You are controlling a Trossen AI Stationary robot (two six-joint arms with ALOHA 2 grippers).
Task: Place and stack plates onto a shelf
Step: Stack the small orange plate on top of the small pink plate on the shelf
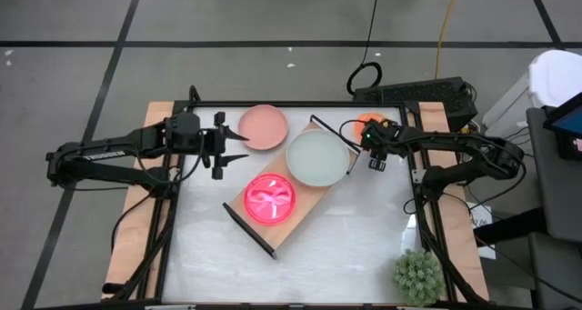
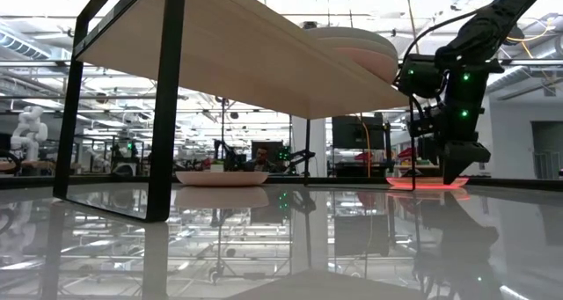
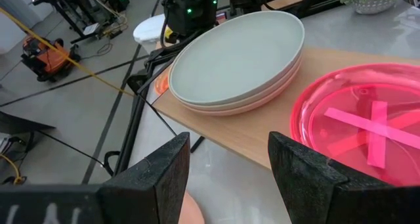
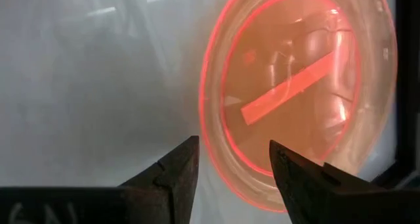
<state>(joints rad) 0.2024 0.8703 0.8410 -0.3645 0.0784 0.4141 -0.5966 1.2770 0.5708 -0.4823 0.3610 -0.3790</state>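
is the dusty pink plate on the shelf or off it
Off. The dusty pink plate lies on the white tabletop beside the shelf, near the left gripper.

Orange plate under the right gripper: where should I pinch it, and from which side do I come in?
Take the orange plate by its rim, probably the edge nearest the open right gripper, coming down from above. It lies flat on the white tabletop, off the shelf, so only the thin raised rim offers a pinch: one finger inside, one outside. The left gripper waits near the pink plate.
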